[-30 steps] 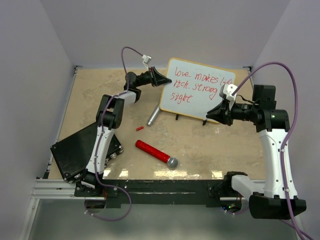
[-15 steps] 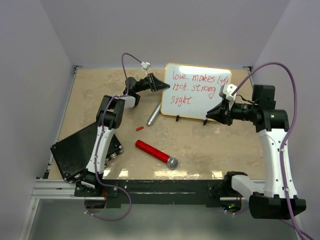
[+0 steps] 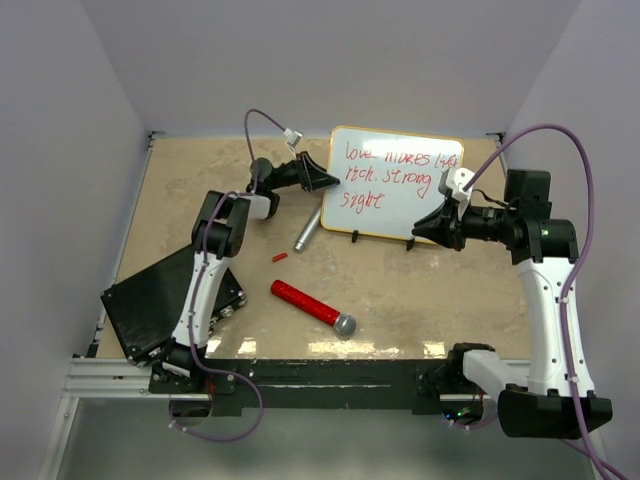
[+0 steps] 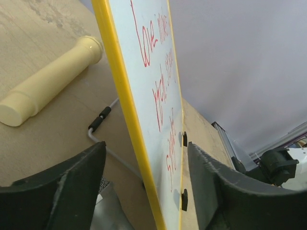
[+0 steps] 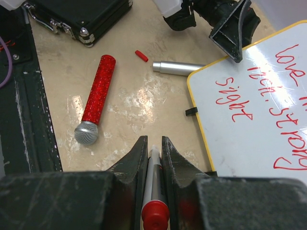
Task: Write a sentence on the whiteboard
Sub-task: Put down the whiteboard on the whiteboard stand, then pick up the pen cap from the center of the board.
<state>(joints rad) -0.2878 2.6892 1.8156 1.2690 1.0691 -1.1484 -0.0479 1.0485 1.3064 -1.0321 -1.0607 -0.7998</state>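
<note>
- Since a second ago the left gripper [image 3: 322, 178] has spread its fingers off the whiteboard [image 3: 420, 215], which has swung from tilted to square. The board's left edge now stands between the wide jaws, clear of both.
- Just right of that claw, the sentence [image 3: 390, 172] runs in three red lines, so the writing looks finished.
- The right gripper [image 5: 153, 143], by the board's lower right corner, pinches the marker [image 5: 154, 182].
- The next move is probably to back the left claw straight off without nudging the board.

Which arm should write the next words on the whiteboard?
Right. The right gripper is shut on the marker beside the right edge of the whiteboard. The left gripper is open around its left edge, holding nothing.
</note>
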